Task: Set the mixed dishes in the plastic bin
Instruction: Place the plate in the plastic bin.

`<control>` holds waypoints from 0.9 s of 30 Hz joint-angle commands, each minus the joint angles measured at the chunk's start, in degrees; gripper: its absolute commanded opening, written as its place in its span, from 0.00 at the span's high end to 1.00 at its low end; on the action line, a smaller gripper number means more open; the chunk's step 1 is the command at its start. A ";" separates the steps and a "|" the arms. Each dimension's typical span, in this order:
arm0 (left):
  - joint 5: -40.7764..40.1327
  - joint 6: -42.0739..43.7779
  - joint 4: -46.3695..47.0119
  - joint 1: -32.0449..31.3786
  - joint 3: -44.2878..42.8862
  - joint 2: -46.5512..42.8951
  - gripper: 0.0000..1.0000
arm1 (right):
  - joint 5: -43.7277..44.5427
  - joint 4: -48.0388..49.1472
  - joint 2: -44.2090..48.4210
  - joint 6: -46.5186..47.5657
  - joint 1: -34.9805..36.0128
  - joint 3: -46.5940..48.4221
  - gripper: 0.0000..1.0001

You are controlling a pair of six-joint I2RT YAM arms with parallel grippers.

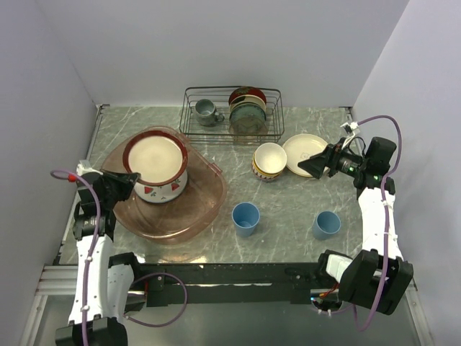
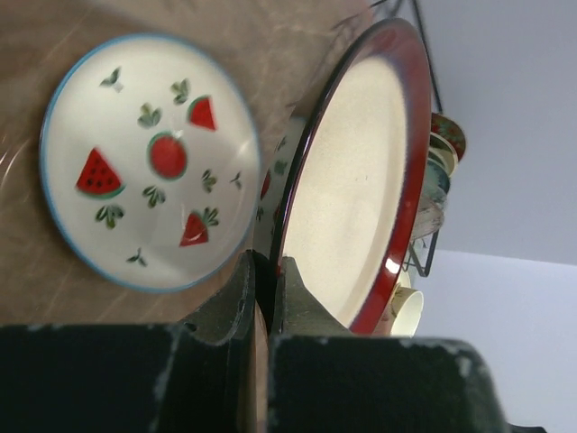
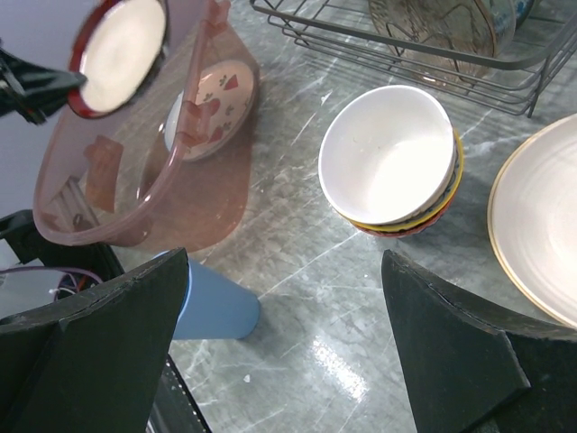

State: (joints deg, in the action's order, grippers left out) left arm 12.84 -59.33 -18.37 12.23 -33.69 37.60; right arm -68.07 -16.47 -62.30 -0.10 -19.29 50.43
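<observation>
Seen from above, the red-rimmed plate point(image 1: 155, 157) is held over the plastic bin point(image 1: 202, 205), at the table's left, by the left gripper point(image 1: 132, 178). At the left wrist, the plate's rim is pinched tight, the watermelon-print plate point(image 2: 149, 162) lying in the bin below. At the right wrist, the right gripper point(image 3: 284, 271) is spread wide, empty, near the stacked bowls point(image 3: 392, 158).

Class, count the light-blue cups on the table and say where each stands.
2. One light-blue cup stands just right of the plastic bin; the other cup farther right, beside the right arm. None seems hidden.
</observation>
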 commanded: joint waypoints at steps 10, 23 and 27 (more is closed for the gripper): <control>3.34 -5.10 8.45 2.63 2.23 3.78 0.99 | 1.01 0.03 -0.54 1.07 -0.22 0.45 0.05; 0.60 0.27 2.90 2.71 -5.15 16.62 0.99 | 1.28 0.12 -0.71 1.07 -0.22 0.45 0.05; 1.83 1.15 3.34 2.62 -6.30 20.31 0.99 | 1.28 0.03 -0.63 1.15 -0.22 0.54 0.05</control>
State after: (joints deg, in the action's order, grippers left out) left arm 10.57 -57.67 -22.13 14.68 -35.20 56.47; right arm -66.87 -16.91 -63.16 -0.08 -19.29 50.43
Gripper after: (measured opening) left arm 0.061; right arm 0.953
